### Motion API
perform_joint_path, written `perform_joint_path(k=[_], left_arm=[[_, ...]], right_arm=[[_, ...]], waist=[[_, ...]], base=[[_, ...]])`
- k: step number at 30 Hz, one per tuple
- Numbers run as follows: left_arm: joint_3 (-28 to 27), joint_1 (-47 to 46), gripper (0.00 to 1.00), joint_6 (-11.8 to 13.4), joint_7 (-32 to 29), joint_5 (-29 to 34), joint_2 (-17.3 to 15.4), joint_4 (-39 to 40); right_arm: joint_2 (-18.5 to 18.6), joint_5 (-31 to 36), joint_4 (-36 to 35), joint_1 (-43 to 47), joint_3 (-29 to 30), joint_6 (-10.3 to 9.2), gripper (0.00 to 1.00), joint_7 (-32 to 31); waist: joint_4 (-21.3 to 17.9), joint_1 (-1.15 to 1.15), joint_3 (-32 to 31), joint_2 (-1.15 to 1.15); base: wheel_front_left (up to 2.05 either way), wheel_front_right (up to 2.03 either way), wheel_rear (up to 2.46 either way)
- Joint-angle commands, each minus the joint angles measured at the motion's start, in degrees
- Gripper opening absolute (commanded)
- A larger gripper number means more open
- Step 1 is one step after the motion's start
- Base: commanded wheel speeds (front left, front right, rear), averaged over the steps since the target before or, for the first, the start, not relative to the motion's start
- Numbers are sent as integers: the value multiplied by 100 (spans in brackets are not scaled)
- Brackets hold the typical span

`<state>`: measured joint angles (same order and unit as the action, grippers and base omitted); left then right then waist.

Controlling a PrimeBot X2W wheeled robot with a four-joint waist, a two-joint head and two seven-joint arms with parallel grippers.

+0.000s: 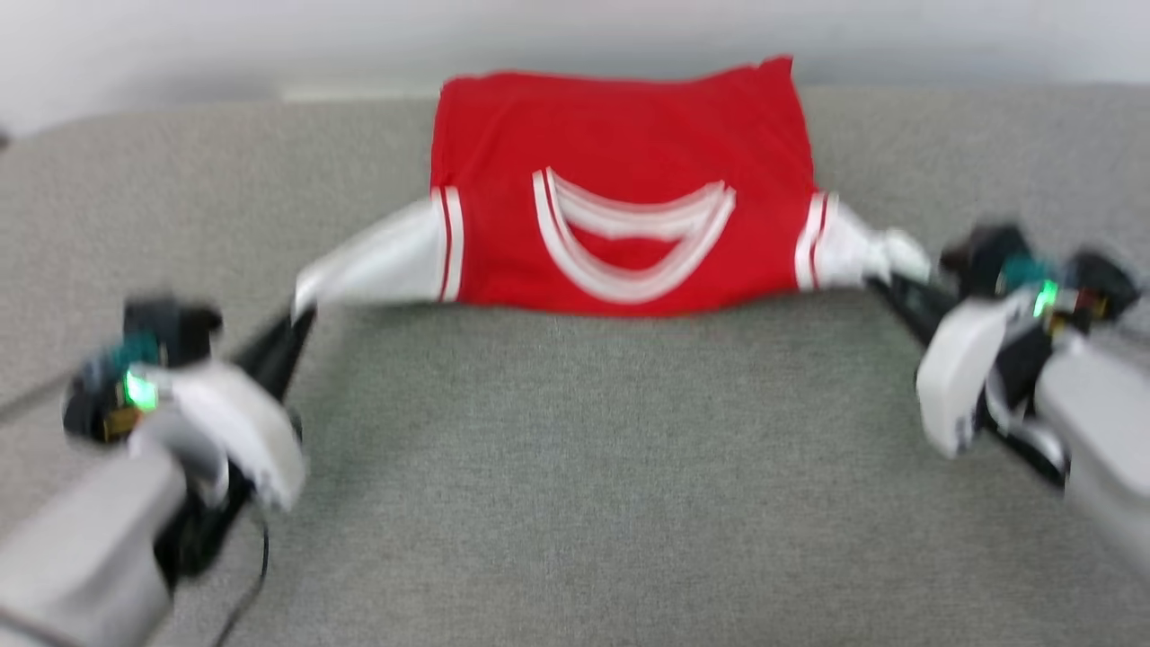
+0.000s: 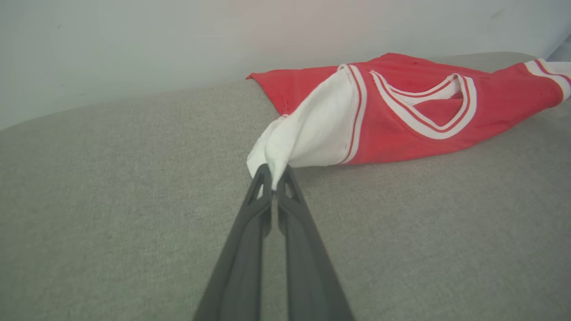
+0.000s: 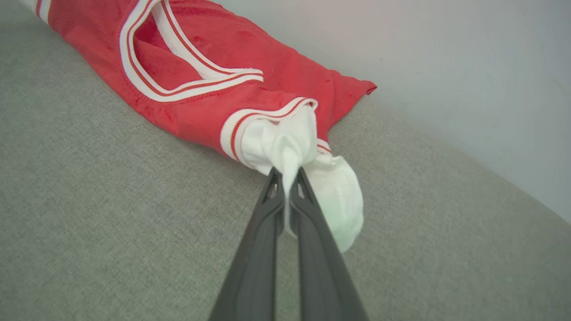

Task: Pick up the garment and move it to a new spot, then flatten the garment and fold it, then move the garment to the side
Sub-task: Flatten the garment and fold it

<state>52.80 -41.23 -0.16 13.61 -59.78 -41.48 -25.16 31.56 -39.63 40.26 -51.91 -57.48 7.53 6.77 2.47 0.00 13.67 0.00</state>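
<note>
The left jaws were clamped together on the bunched end of the garment's [image 2: 392, 133] white left sleeve [image 2: 312, 129]. Their two dark fingers [image 2: 241, 258] ran nearly parallel, with a pinch of cloth standing up between the tips. The right jaws were clamped the same way on the right sleeve [image 3: 285, 142]. White cloth was drawn down between those fingers [image 3: 254, 258], and a loose white fold hung beside them.

Each sleeve met the red body at a band of white-and-red stripes. The garment [image 1: 629, 144] lay on the grey cloth-covered worktop [image 1: 575, 449], towards its far edge. It was stretched crosswise between the two grips, with its striped V-neck trim [image 1: 633, 243] facing up. The cloth around the trim was plain red.

In the head view the left arm [image 1: 225, 422] came in from the lower left. Its fingers [image 1: 278, 350] slanted up and inward to the tip of the left sleeve [image 1: 377, 261]. The right arm [image 1: 970, 386] came in from the right edge, and its fingers [image 1: 903, 301] reached inward to the right sleeve [image 1: 853, 252]. That view was blurred, so the sleeve ends seemed lifted slightly off the worktop, though I could not be sure. A green light [image 1: 139, 391] glowed on the left wrist and another [image 1: 1045, 296] on the right. A thin dark cable [image 1: 256, 575] trailed below the left arm. A pale wall [image 1: 575, 36] rose just behind the garment's far hem.
</note>
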Motion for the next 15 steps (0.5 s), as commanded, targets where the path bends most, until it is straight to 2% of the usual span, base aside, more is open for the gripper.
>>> perform_joint_path(k=[1, 7, 11, 15], left_arm=[[10, 422, 0, 130, 34, -116, -126, 199], [43, 1900, 0, 679, 95, -563, -436, 983], [52, 2565, 0, 990, 124, -659, -612, 1269], [-17, 3096, 0, 1154, 150, -768, -601, 1451]], right_arm=[[76, -81, -94, 343, -51, -8, 0, 66], [298, -336, -379, 1527, -125, -7, 0, 171], [502, -355, -540, 2206, -26, -8, 0, 233], [638, -367, -730, 2913, 204, -8, 0, 275]], waist=[[-48, 0, -340, 0], [-126, 0, -793, 0], [-137, 0, -1020, 0], [-122, 0, -1195, 0]], base=[[0, 0, 0], [0, 0, 0], [0, 0, 0], [0, 0, 0]])
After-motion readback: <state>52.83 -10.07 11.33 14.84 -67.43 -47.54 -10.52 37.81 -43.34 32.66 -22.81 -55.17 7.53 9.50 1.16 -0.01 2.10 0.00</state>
